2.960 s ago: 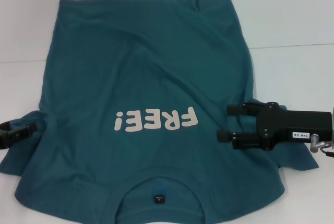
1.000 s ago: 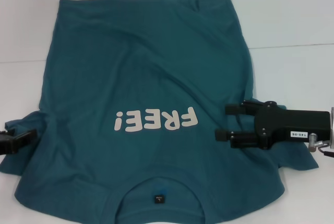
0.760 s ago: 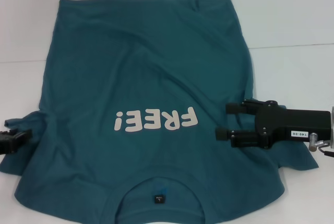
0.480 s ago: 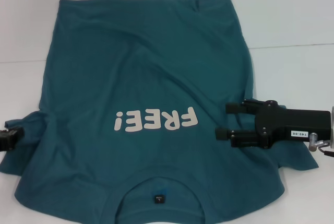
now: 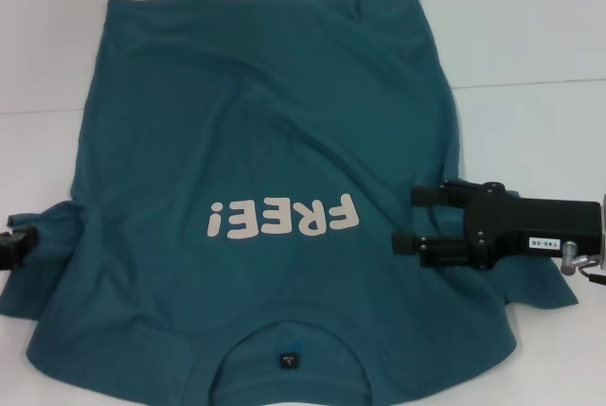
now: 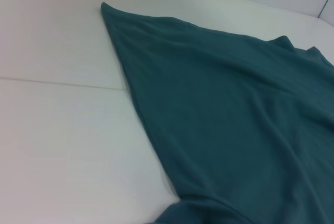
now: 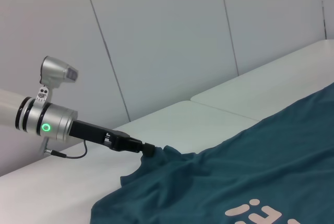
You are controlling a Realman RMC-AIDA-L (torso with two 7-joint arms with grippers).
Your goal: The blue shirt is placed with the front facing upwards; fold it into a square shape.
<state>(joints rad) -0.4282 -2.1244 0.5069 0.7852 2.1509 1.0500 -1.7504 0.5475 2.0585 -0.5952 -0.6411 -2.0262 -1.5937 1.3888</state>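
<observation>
Left pincer point(image 5: 11, 245) has retreated leftward along the sleeve edge. Head view: blue shirt point(image 5: 265, 141) flat on tabletop point(image 5: 530, 37), lettering up; right pincer point(image 5: 409, 220) wide, over right sleeve, likely for folding. Right wrist view: left pincer grips sleeve.

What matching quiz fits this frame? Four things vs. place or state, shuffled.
1 left gripper
2 right gripper
3 neck label
4 "FREE!" lettering

A off-white, mid-chest on the blue shirt
B jaws apart, over the shirt's right side
C at the left sleeve edge
D dark, inside the collar, nearest the robot

Pairs: 1-C, 2-B, 3-D, 4-A
</observation>
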